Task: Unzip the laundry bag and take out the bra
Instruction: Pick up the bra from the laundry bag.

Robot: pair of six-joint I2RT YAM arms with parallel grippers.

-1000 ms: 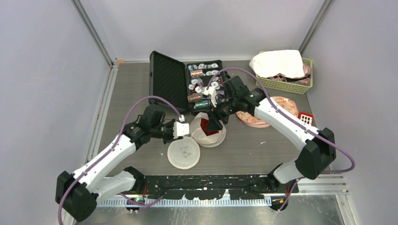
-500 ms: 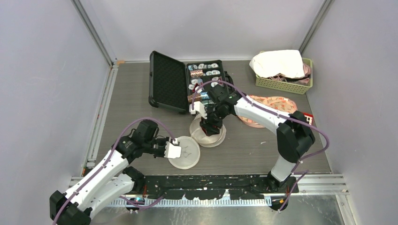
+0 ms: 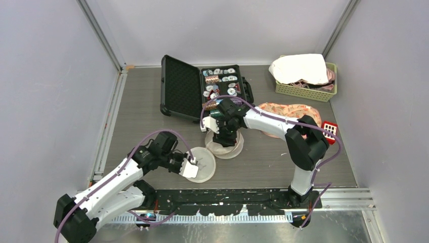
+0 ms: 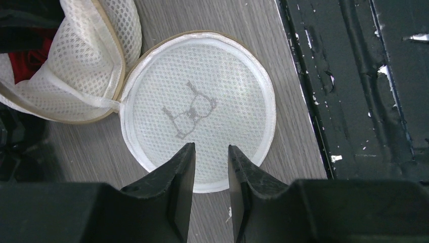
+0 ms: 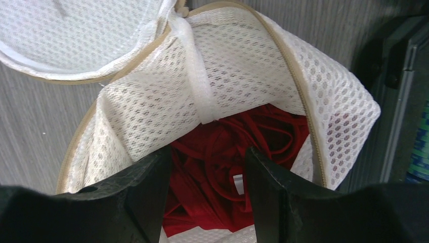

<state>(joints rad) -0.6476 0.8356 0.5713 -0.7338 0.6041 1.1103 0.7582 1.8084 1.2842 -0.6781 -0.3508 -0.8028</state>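
On the left, the left gripper (image 4: 210, 149) hung just above the near rim of the round mesh lid (image 4: 202, 101). Its jaws stood a narrow gap apart with nothing between them. The lid lay flat on the table (image 4: 283, 66), folded out from the laundry bag (image 5: 243, 66) and joined to it only at a small fabric hinge, so the unzipping looked done.

In the middle, the bag sat with its mouth open and its zip edge curling round the rim. A white band of binding crossed the mouth from the hinge side.

The right gripper (image 5: 207, 152) pointed down into that mouth, jaws spread wide and gripping nothing. The red bra (image 5: 268, 126) lay bunched in the bottom of the bag, straps looped over one another, a small white tag showing between the fingers.

The step in hand appeared to be the grab. To do it well, the right gripper should probably go straight down past the white band and close on a thick fold of red, not on a single strap or on the mesh wall — thin mesh caught with the cloth would likely lift the whole bag. The bag looked light, so the left gripper could usefully press on the lid to pin it while the right one drew the bra up slowly. To the right, the edge of the black case (image 5: 399, 76) stood close to the bag, so an upright lift seemed the safer way out.
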